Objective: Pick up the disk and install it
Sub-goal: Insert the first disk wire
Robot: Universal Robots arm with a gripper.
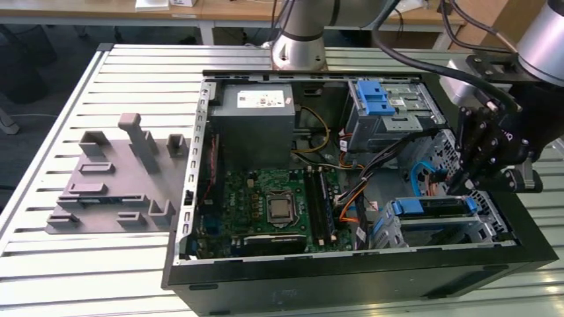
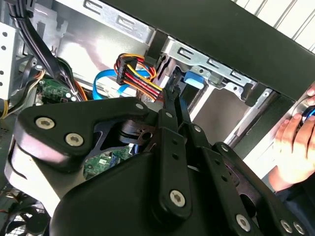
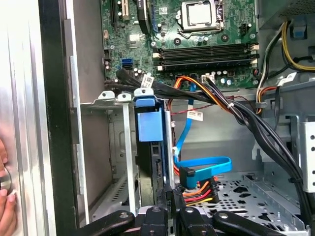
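The arm reaches down, its tool (image 1: pixel 464 187) lowered with fingers close together, nearly closed.

One disk (image 3: pixel 147 147); one gripper (image 3: pixel 170 206)

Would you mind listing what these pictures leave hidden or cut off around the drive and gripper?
- Flat silver-grey disk with blue rails: label hidden; edge-on in the silver metal cage, first wrist view.
- Black gripper: body cut off by the frame edge.
- Person's hand: cut off at the second wrist view's edge.
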